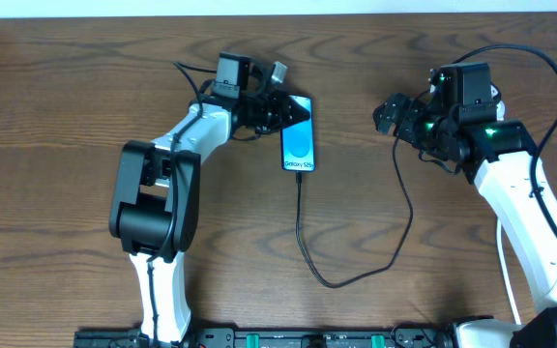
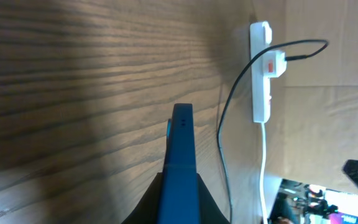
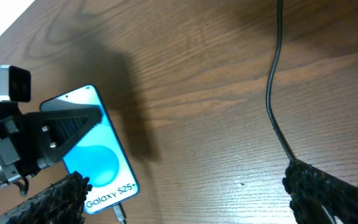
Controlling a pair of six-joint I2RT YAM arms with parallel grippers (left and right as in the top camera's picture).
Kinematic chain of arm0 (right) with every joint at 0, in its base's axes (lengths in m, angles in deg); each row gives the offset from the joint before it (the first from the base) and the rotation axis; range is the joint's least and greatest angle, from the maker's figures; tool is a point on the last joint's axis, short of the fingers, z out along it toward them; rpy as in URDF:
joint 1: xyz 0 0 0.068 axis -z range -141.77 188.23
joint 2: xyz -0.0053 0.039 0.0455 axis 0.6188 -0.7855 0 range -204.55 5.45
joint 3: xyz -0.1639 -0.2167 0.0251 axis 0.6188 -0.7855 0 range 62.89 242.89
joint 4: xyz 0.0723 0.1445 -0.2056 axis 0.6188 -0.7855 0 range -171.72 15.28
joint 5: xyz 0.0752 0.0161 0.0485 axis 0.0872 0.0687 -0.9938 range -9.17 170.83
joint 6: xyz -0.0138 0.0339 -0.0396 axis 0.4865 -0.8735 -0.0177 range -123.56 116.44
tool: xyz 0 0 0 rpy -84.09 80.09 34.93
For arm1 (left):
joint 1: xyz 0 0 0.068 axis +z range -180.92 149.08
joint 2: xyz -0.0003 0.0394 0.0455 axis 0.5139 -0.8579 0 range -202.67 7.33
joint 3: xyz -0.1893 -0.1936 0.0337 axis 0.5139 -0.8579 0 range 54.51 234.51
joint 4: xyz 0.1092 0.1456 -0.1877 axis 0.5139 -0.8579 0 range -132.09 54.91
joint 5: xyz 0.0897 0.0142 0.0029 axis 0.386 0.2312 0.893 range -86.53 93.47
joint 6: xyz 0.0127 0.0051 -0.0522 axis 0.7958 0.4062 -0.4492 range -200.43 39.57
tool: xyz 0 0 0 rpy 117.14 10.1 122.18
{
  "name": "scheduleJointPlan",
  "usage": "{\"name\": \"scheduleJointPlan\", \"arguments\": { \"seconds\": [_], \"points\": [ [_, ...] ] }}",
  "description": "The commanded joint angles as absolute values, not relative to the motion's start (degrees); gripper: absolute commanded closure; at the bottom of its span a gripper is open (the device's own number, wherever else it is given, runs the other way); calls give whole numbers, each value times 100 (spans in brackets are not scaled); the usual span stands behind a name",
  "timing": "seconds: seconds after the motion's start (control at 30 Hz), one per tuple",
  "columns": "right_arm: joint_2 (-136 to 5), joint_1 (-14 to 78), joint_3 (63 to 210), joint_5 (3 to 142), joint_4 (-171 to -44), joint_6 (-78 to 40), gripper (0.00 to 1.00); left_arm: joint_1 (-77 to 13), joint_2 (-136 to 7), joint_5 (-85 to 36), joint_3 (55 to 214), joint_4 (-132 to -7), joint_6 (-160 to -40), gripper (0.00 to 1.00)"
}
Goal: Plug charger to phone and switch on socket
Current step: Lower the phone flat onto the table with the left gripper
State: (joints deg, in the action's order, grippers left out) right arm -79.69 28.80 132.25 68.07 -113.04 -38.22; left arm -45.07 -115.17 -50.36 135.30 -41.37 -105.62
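Left gripper (image 1: 291, 114) sits right under lens: I see it clamped across top end of phone (image 1: 298, 143), screen up, mid-table toward far edge. Charger (image 1: 332, 284) tip meets phone's bottom edge. Cable loops toward near edge, then climbs beneath right gripper (image 1: 401, 120), fingers spread wide, holding nothing. Charger's white plug sits in socket (image 2: 261, 102), beyond phone.

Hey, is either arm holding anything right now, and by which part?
The left pincer grips the phone by its top end, one finger across the screen. The right pincer is open and holds nothing.
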Motion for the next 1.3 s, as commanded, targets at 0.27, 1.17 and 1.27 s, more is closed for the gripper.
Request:
{"name": "scheduleJointPlan", "arguments": {
  "seconds": [0.27, 1.17, 1.27],
  "points": [
    [-7879, 2880, 13262, 6893, -11309, -3730, 1, -4851, -11467, -4454, 13572, -4225, -10368, 92],
    [-7879, 2880, 13262, 6895, -11309, -3730, 1, -5414, -11519, -3440, 13572, -3984, -11810, 93],
    [-7879, 2876, 13262, 6893, -11311, -3730, 1, -5414, -11528, -3444, 13572, -3976, -11893, 93]
  ]
}}
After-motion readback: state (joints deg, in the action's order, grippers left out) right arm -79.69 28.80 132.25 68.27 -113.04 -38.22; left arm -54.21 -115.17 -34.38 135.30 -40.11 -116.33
